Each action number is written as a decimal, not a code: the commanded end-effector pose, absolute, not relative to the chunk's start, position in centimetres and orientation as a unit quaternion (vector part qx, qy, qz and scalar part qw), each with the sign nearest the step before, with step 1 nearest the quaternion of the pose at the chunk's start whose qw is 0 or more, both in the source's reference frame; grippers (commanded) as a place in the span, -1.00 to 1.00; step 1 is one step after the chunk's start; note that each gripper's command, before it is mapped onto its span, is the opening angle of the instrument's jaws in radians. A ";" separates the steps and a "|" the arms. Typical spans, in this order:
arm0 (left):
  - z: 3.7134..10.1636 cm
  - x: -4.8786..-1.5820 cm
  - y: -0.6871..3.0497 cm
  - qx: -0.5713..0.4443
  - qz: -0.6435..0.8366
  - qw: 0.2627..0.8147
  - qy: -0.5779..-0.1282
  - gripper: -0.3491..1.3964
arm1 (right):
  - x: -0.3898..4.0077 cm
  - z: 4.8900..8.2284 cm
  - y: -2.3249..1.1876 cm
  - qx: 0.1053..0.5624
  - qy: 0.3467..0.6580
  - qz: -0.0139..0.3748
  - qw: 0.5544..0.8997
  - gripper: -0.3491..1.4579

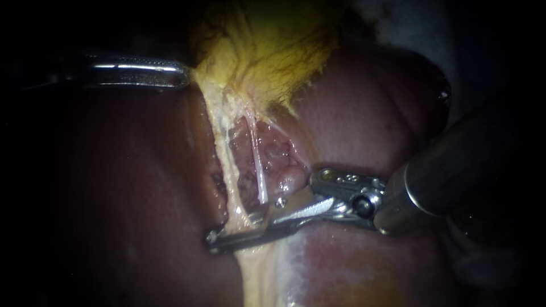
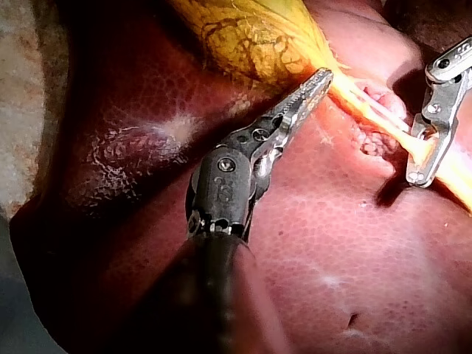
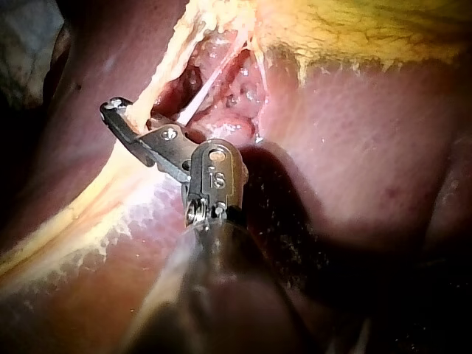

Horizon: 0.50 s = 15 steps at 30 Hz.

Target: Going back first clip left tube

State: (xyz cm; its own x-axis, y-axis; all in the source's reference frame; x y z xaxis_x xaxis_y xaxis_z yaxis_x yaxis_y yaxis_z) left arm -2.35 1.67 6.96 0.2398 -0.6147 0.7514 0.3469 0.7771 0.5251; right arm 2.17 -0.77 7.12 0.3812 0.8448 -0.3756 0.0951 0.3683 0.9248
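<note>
Tubes lie exposed below the gallbladder (image 1: 267, 45), which fills the far middle of the scene. The left tube (image 1: 226, 170), a pale yellowish band, runs from the gallbladder's left edge toward the near side, along the rim of the liver (image 1: 131, 187). At its near end it passes between the jaws of the right instrument (image 1: 219, 236), which stand apart, one on either side of the band. Just right of it, a thinner white tube (image 1: 259, 165) crosses a patch of raw reddish tissue (image 1: 276, 156). The left instrument (image 2: 321, 80) reaches in from the left, its toothed jaws closed on the gallbladder's edge where the band begins. Dark red liver lies on both sides.
</note>
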 end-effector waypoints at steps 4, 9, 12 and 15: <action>6.96 -2.35 1.67 0.126 -0.309 0.777 -0.533 -1.00 | 2.20 7.16 -0.77 0.456 0.511 0.237 0.690 -0.64; 6.96 -2.35 1.67 0.126 -0.309 0.777 -0.533 -1.00 | 2.28 7.31 -0.69 0.391 0.539 0.194 0.721 -0.01; 6.96 -2.34 1.67 0.126 -0.309 0.777 -0.533 -1.00 | 2.20 7.30 -0.65 0.330 0.555 0.198 0.737 0.03; 6.96 -2.32 1.67 0.125 -0.309 0.777 -0.533 -1.00 | 2.02 7.23 -0.63 0.291 0.567 0.183 0.749 0.03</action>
State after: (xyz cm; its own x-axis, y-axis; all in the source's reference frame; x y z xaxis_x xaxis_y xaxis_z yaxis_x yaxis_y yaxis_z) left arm -2.32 1.67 6.96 0.2405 -0.6148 0.7511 0.3473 0.7771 0.5249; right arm 1.96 -0.63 7.21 0.2899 0.5846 -0.7577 0.0518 0.7810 0.6224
